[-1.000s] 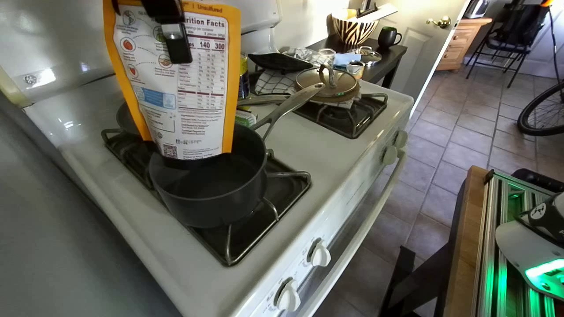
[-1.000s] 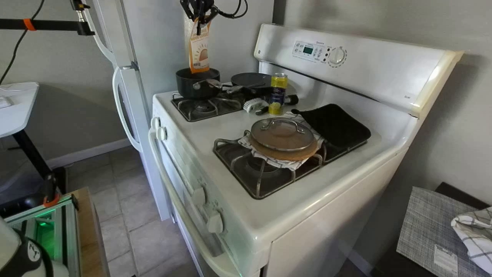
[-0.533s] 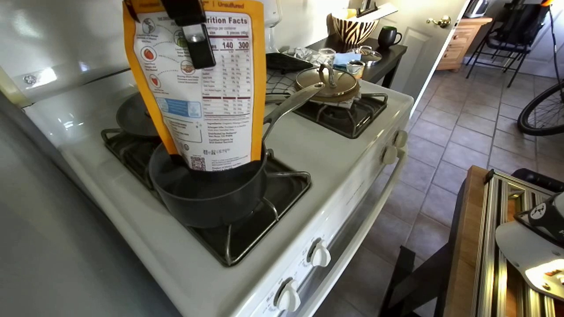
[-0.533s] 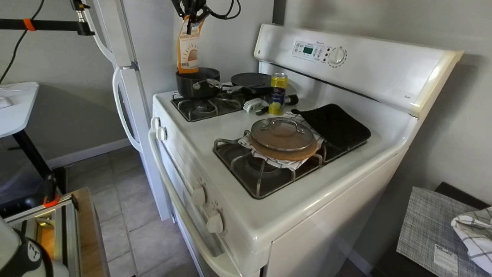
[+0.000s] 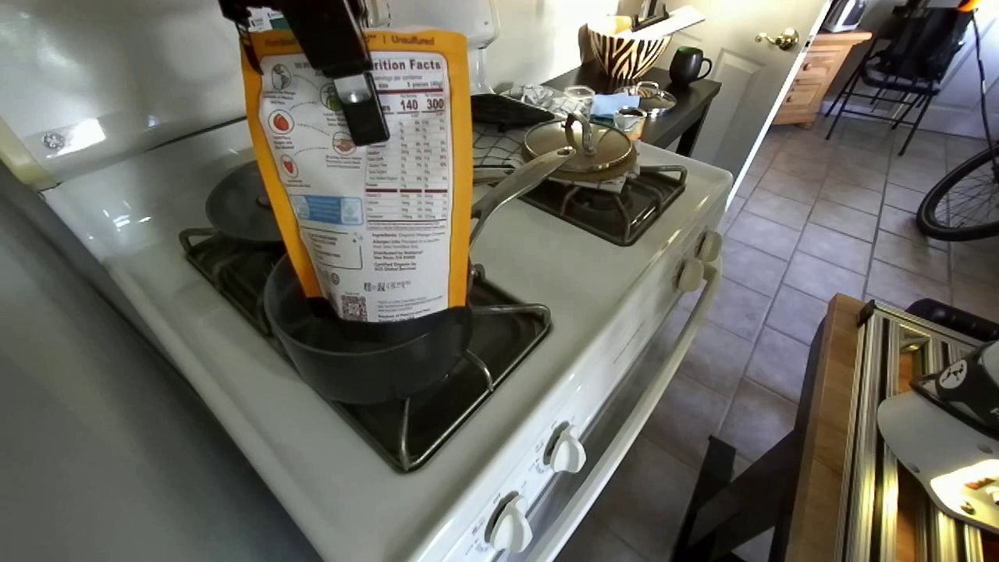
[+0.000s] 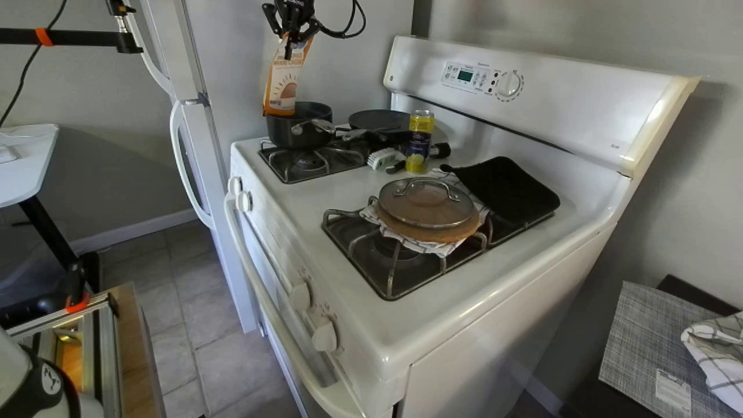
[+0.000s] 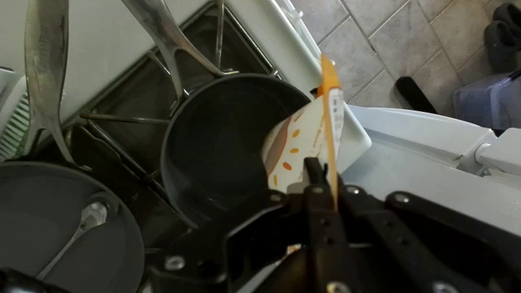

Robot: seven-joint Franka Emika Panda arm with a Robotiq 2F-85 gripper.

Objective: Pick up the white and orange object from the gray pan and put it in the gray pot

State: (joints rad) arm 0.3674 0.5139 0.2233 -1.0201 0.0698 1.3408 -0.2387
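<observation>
My gripper (image 7: 328, 175) pinches the white and orange pouch (image 5: 406, 250) by its upper part, the fingers (image 5: 364, 117) narrow on either side; I point it downward from above, and the pouch hangs tilted, its lower end by the rim of the gray pot (image 5: 375, 376), contact unclear

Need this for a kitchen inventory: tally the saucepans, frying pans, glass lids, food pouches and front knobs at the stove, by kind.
Saucepan: 1
Frying pan: 1
Glass lid: 1
Orange-and-white food pouch: 1
Front knobs: 4
Total: 8
</observation>
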